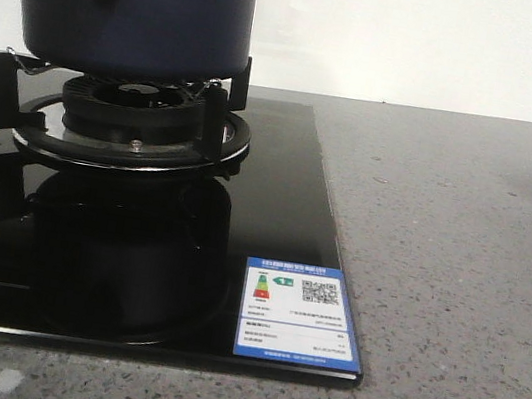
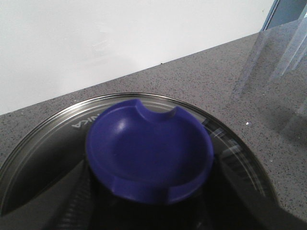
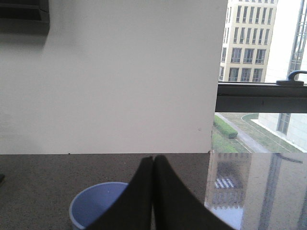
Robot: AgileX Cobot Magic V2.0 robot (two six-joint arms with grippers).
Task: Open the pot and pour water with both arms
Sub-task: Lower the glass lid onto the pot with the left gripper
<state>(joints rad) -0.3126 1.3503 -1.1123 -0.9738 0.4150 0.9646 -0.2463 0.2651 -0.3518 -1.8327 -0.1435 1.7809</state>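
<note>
The front view sits low and very near the black glass stove top (image 1: pixel 266 260), looking forward to the white wall; the pot (image 1: pixel 134 7) on the burner (image 1: pixel 131 123) is cut by the upper edge of the picture. The left wrist view looks steeply down on the same pot, very close above its glass lid (image 2: pixel 230 143) and blue knob (image 2: pixel 148 148), with the grey counter (image 2: pixel 201 81) and the wall behind the pot. The right wrist view looks almost level over the counter to the wall and a window (image 3: pixel 259 81), with a light blue cup (image 3: pixel 93 206) near. It does not show the pot. All three views share the counter and the wall.
</note>
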